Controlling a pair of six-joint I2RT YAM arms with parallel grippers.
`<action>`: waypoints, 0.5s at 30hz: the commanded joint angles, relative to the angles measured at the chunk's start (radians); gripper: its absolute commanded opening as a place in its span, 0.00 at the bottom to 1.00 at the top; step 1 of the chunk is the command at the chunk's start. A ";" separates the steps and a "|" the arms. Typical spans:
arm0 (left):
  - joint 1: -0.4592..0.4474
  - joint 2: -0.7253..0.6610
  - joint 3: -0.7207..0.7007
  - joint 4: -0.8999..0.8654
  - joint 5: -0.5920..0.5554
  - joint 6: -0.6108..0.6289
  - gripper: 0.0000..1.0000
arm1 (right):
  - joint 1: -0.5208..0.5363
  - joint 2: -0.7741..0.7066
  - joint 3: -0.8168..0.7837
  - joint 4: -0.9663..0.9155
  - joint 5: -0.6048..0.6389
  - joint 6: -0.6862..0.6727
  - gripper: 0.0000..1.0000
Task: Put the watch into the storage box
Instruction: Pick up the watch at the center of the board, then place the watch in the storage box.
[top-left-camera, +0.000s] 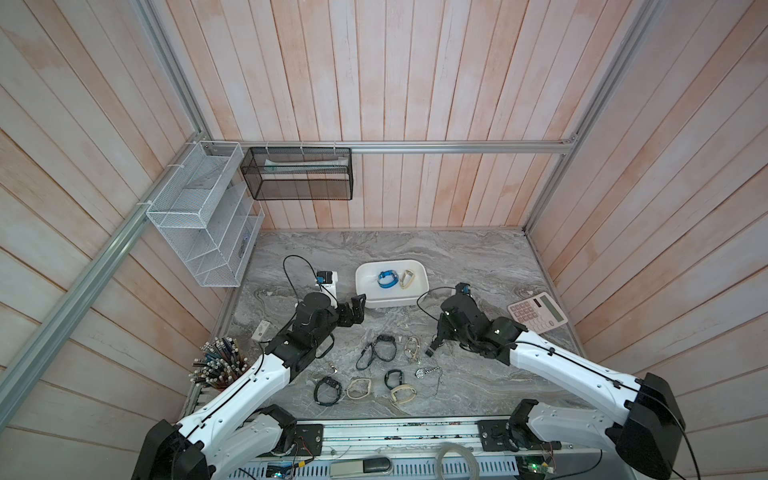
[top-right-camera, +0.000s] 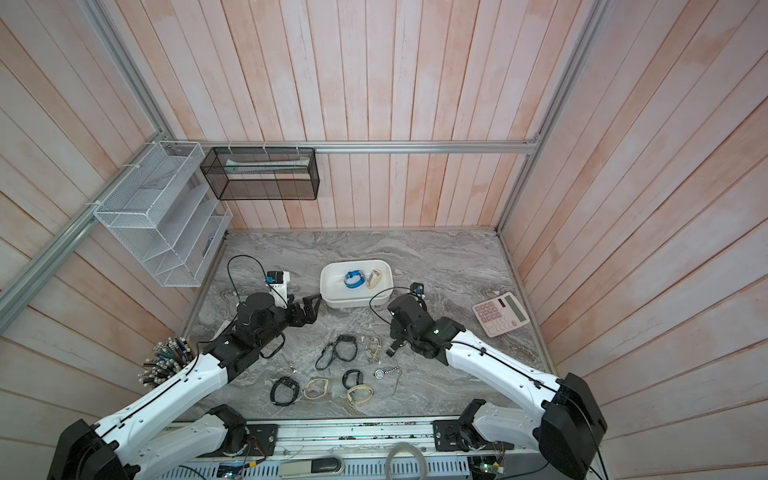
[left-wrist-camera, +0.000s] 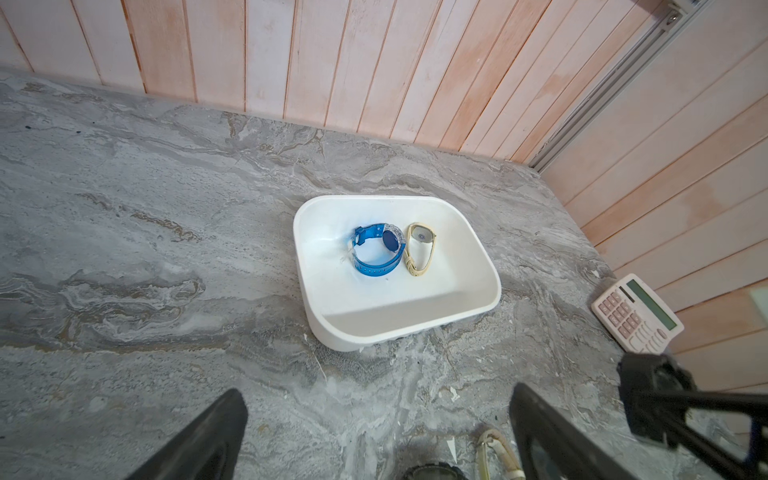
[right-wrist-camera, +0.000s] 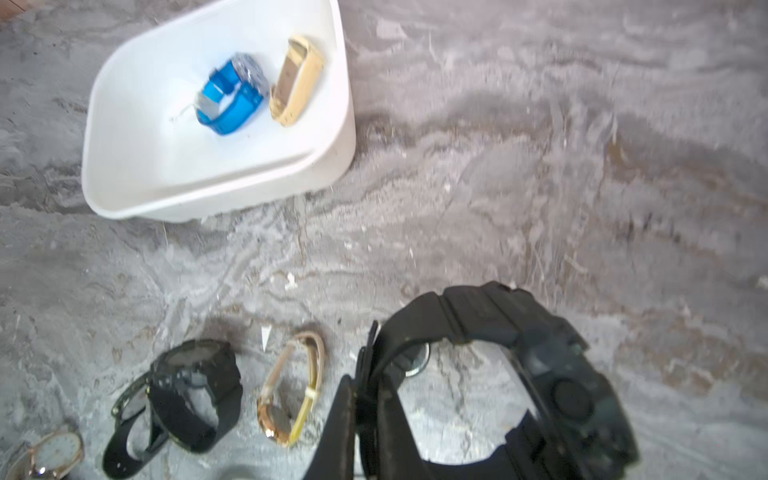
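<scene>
My right fingers are pressed together on the strap of a black watch. They sit right of centre in both top views, below and to the right of the storage box. The watch is outside the box, and I cannot tell whether it is off the tabletop. The box sits mid-frame on the tabletop, with a blue watch and a cream watch lying side by side in it. My left fingers stand wide apart, holding nothing, just beside the box's lower left corner. Loose watches lie in the lower middle of the frame, and a calculator sits at the right.
</scene>
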 joint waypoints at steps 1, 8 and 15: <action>0.004 -0.026 -0.018 -0.039 -0.025 -0.020 0.99 | -0.046 0.064 0.087 0.116 -0.040 -0.189 0.00; 0.006 -0.071 -0.081 -0.057 -0.025 -0.082 0.99 | -0.120 0.200 0.233 0.193 -0.090 -0.307 0.00; 0.005 -0.088 -0.076 -0.097 -0.018 -0.082 0.99 | -0.151 0.343 0.341 0.262 -0.130 -0.368 0.00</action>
